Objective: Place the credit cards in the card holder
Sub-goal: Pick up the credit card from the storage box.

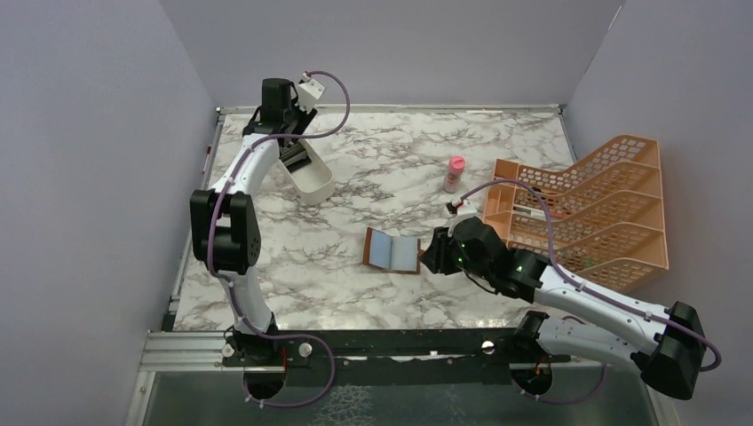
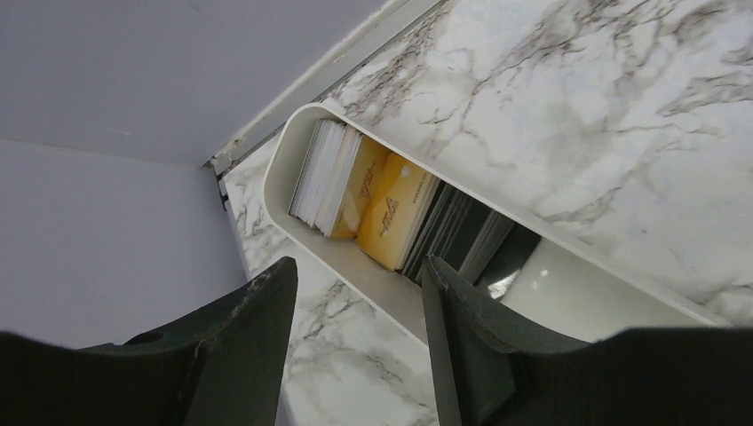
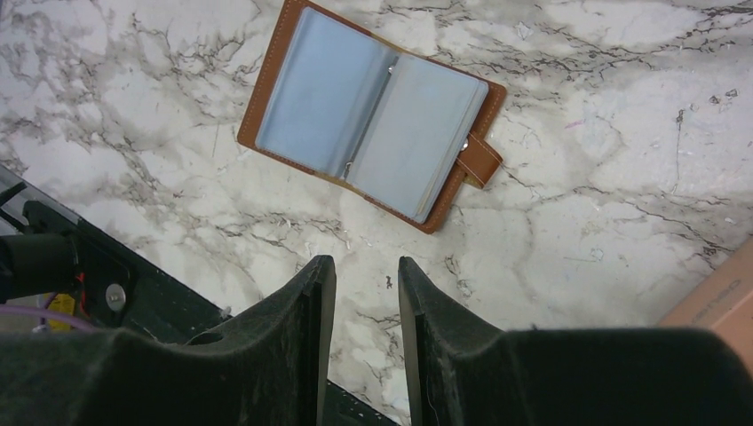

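The credit cards (image 2: 391, 209) stand on edge in a white oblong tray (image 2: 373, 277) at the back left: yellow-gold ones next to a dark stack (image 2: 453, 232). My left gripper (image 2: 360, 264) hangs open well above the tray, nothing between its fingers; in the top view it (image 1: 297, 156) is over the tray (image 1: 318, 185). The card holder (image 1: 392, 251) lies open flat mid-table, brown outside and blue-grey inside (image 3: 373, 111). My right gripper (image 3: 367, 262) hovers close to the holder's strap side, its jaws a little apart and empty.
An orange lattice rack (image 1: 595, 209) fills the right side, its corner (image 3: 721, 297) near my right gripper. A small pink bottle (image 1: 454, 174) stands left of the rack. White cards (image 2: 318, 173) sit at the tray's far end. Walls enclose the table.
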`<state>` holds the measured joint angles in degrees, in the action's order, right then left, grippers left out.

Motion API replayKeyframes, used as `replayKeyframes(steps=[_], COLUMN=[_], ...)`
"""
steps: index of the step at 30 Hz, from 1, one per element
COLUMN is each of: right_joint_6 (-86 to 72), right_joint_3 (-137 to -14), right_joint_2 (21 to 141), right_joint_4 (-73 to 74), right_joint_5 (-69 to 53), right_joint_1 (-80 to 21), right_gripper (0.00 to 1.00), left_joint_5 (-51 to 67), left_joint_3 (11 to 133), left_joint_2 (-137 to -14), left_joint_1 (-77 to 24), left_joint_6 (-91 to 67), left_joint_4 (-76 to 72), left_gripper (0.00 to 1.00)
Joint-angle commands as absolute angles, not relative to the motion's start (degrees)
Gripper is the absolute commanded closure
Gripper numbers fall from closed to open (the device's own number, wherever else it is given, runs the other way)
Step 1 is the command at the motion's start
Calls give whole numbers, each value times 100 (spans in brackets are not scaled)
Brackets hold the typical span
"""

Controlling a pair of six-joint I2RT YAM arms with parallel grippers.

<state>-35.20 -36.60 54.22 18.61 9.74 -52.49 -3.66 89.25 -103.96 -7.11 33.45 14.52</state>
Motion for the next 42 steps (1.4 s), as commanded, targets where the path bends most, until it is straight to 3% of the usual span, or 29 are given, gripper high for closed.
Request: replayKeyframes(steps=[1,13,28,33,37,42], right_joint_6=[-3671,-3711,-3648,-3630,-3654,-3699], right_joint_3=[-3722,-4083,-4358,-4411,-4430,-4419], right_joint_2=[5436,6315,6793,6843,6868,6924], right_joint_4=[1918,1818,1812,1869,1881,1843], right_joint_5=[1069,1182,1243,1324,1310,1247], right_joint_1=[-5238,-5238,-5238,-5238,-5238,-5238], right_gripper=[63,63,63,63,63,63], left_joint_5=[4,-390,-811,-919,-960,-927], left_joint_3=[9798,11390,11527,11435,11398,11445], left_joint_2=[-11368,-13190,-13821,-13848,-13774,-13659], left_joint_1=[-384,-165,-80,-84,-79,-84], left_joint_6=[4015,4456,4854,4921,5023,5117], left_joint_4=[1694,1764,1262,1006,859,739], left_gripper=[43,46,45,50,60,63])
